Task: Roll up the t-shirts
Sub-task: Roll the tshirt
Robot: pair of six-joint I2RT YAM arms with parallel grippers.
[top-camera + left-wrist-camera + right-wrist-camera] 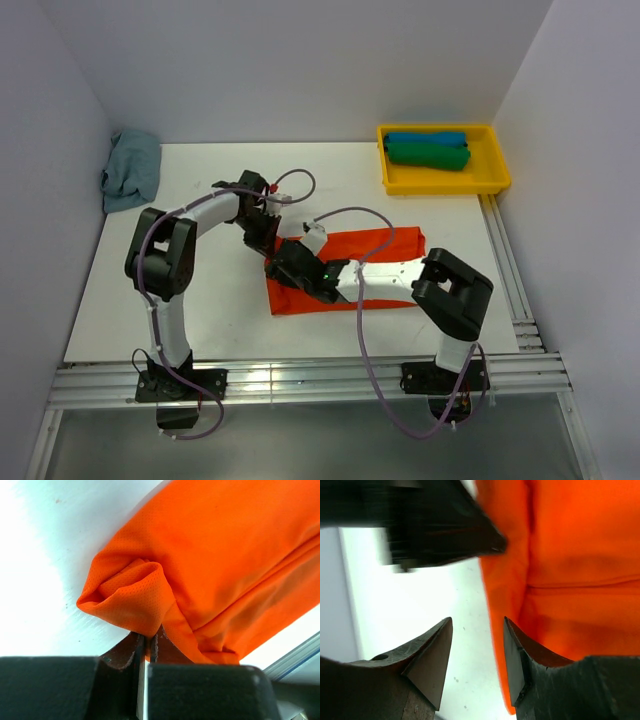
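White surface (230,330) spread under both sets of jaws, and the orange t-shirt (390,243) lies on it as a long folded band. Its left end sits right at both jaws, and the rest runs off to their right. The yellow tray (440,186) sits well beyond the jaws, far and to the right. A crumpled grey-blue cloth (132,170) lies far off to their left by the wall. Inside the tray are two finished rolls side by side, the green t-shirt (428,155) nearer the jaws and the blue t-shirt (425,138) just behind it.

Now in close. The left jaws are pinched together on the orange t-shirt's end, where the mesh fabric curls into a small fold with its lowest tuck caught between the tips. The right jaws stand apart with bare surface showing in the gap. The orange edge runs just beside one finger, and whether it touches I can't tell. Nothing is held there. The left jaws show as a dark blur just ahead of the right jaws.
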